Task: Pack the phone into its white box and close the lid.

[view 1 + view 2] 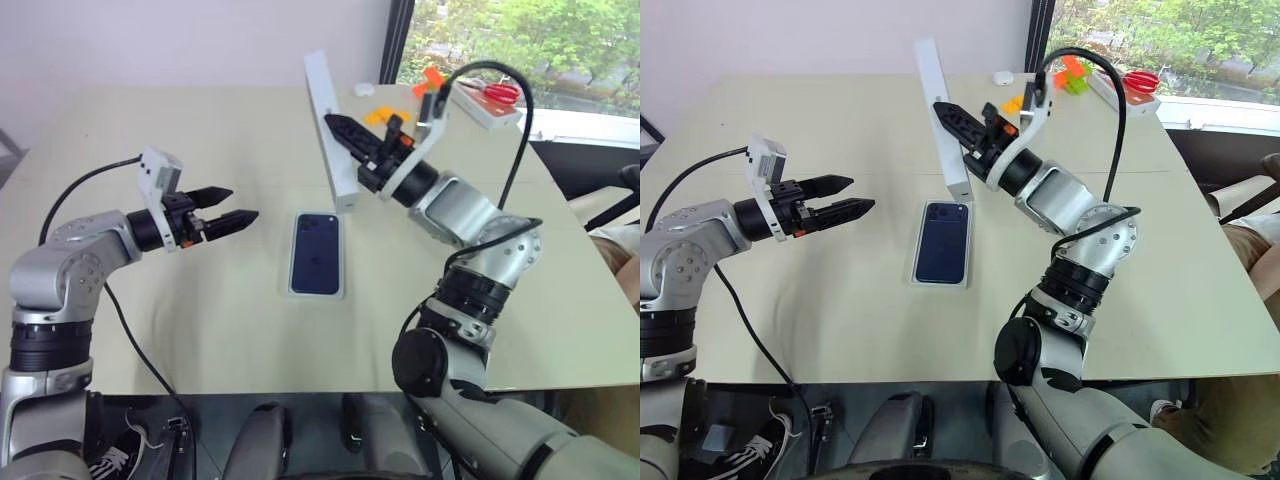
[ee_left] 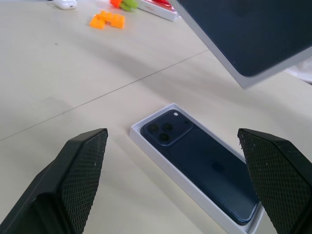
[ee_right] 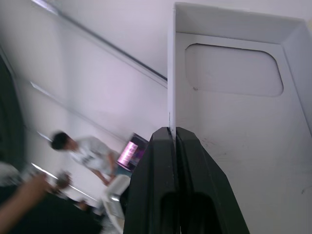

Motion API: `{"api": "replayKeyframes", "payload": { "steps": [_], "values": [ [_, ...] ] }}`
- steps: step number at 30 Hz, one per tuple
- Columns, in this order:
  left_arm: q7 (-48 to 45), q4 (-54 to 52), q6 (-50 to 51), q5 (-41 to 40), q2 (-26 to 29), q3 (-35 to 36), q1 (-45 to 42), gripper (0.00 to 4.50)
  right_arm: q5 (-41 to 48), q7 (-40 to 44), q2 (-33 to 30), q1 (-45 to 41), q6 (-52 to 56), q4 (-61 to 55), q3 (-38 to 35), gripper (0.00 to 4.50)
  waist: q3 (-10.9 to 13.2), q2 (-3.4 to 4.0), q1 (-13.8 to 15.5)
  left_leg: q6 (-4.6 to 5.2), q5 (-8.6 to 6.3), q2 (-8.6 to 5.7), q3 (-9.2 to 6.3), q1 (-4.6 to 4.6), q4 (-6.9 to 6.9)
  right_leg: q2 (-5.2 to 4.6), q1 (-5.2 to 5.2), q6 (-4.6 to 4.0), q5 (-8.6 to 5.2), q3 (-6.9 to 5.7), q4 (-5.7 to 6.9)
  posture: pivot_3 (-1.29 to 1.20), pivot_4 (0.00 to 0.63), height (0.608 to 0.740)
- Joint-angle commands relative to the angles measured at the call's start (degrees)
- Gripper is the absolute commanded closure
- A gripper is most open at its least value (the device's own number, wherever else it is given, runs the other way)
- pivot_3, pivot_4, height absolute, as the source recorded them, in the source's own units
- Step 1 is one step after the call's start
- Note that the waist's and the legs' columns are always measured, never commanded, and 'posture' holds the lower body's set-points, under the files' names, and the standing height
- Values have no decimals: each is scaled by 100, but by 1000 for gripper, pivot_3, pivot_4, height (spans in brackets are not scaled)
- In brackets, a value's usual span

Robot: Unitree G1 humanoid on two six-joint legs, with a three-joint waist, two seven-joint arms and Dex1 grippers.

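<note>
while the phone [image 1: 316, 252] lies face down in the white box [image 1: 297, 291] on the beige table [image 1: 220, 330], its camera cluster at the end farther from the robot, the right gripper [image 1: 345, 138] holds the lid [image 1: 329, 130] in the air above and just beyond the box. its two black fingers are pressed together on one long wall of the lid, and the lid hangs tilted on edge, its plain white inside toward the right wrist camera and its dark printed face toward the left gripper. the left gripper [image 1: 226, 210] hovers over the table to the left of the box, apart from it, with its fingers [image 2: 80, 170] spread wide and nothing between them. orange blocks [image 2: 107, 20] sit near the table's far edge, and red scissors [image 1: 497, 92] lie on a white tray [image 1: 487, 114] by the window.
</note>
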Motion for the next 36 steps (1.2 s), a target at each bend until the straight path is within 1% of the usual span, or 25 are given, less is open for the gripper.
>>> {"api": "replayKeyframes", "payload": {
  "steps": [1,4,7,10,12,15,17,23,24,27,29,31,32,33,36],
  "values": [
    [57,-163,43,-140,-6,194,-39,0,1309,-813,650,369,-167,-22,461,4426,-1,-1,-18,1,-1,3,0,0,-5,2,-2,0,0,0,1,0,150,740],
    [111,-217,91,-206,-28,245,-9,0,2077,-1511,655,797,-532,83,914,4426,-1,-2,-99,2,-1,8,1,-3,-17,4,-14,0,0,1,3,0,150,740],
    [143,-285,139,-252,-62,277,34,0,2842,-1947,505,1277,-875,101,1409,4426,-1,-2,-137,2,-1,9,5,-7,-18,5,-19,0,0,2,3,0,150,740],
    [146,-430,171,-356,-92,275,131,0,3207,-2100,227,1666,-1143,148,1804,4426,-13,-14,-133,4,-2,9,12,-6,-18,12,-20,1,0,9,2,0,150,740],
    [138,-620,116,-402,-128,274,231,0,3422,-2167,29,1904,-1338,134,2116,4426,-13,-15,-119,12,-6,13,4,3,-23,17,-3,4,-3,9,-5,0,150,740],
    [108,-897,173,-558,-178,279,414,0,3659,-2256,-154,2176,-1526,44,2551,4426,-4,-2,-140,12,-7,6,26,-25,-15,12,-42,6,-3,30,1,0,150,740],
    [114,-958,158,-535,-166,239,486,0,3667,-2233,-227,2270,-1622,0,2747,4426,-5,-4,-162,13,-7,11,34,-37,-1,17,-54,7,-1,43,3,0,150,740],
    [120,-1068,149,-584,-171,220,628,0,3696,-2243,-284,2445,-2136,-6,3029,4426,-5,-3,-128,13,-7,27,30,-14,4,43,-32,7,-2,43,5,0,150,740],
    [139,-1079,123,-566,-180,208,645,0,3630,-2225,-320,2459,-2180,-13,3066,4426,-5,-3,-128,13,-7,27,30,-12,4,44,-31,8,-2,43,5,0,150,740],
    [255,-1143,135,-564,-325,106,780,0,2972,-2123,-423,2619,-2413,139,3139,4426,-6,-4,-126,13,-7,25,33,-12,7,43,-28,8,-2,43,4,0,150,740],
    [285,-1174,136,-546,-366,72,820,0,2830,-2053,-452,2639,-2513,200,3156,4426,-6,-4,-127,15,-8,24,34,-12,6,42,-28,9,-3,44,2,0,150,740],
    [338,-1198,187,-569,-437,0,853,520,2737,-2043,-498,2644,-2557,264,3175,4500,-7,-6,-126,16,-8,24,35,-9,6,41,-25,8,-3,45,3,0,150,740],
    [384,-1206,181,-554,-477,-38,859,850,2707,-2023,-512,2649,-2576,274,3182,4500,-7,-5,-126,16,-8,24,35,-6,6,41,-22,8,-2,45,3,0,150,740],
    [427,-1204,196,-562,-516,-62,861,1276,2688,-2014,-522,2654,-2587,279,3194,4500,-7,-5,-123,16,-8,24,35,0,6,40,-15,8,-2,46,3,0,150,740],
    [487,-1160,121,-436,-620,-208,896,2746,2551,-1972,-571,2686,-2585,263,3249,4500,-8,-4,-118,16,-8,25,29,15,10,42,5,8,-3,46,3,0,150,740]
  ]
}}
